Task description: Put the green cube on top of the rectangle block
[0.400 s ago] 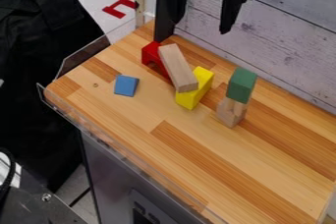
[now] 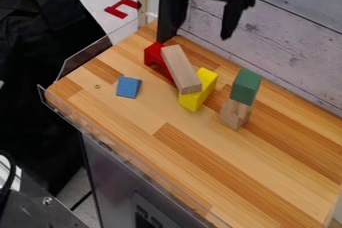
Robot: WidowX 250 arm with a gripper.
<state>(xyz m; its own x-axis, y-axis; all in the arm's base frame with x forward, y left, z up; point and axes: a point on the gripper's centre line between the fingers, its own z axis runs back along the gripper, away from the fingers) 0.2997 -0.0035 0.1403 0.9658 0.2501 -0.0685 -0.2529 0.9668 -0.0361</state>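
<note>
The gripper [image 2: 202,28] hangs at the top of the view, open with nothing between its fingers, above and behind the blocks. At the right, the green cube [image 2: 246,87] rests on a small natural-wood piece [image 2: 235,114] that stands on the table. To the left, a long rectangular wooden block [image 2: 180,69] lies at a slant across the red arch block [image 2: 154,56] and the yellow block [image 2: 198,92]. The green cube and this long block are apart.
A blue block [image 2: 128,87] lies on the wooden tabletop [image 2: 220,172], left of the yellow one. A whitewashed plank wall [image 2: 294,37] runs along the back edge. A clear rim borders the left and front edges.
The gripper has come down a little, still open. The blocks have not moved.
</note>
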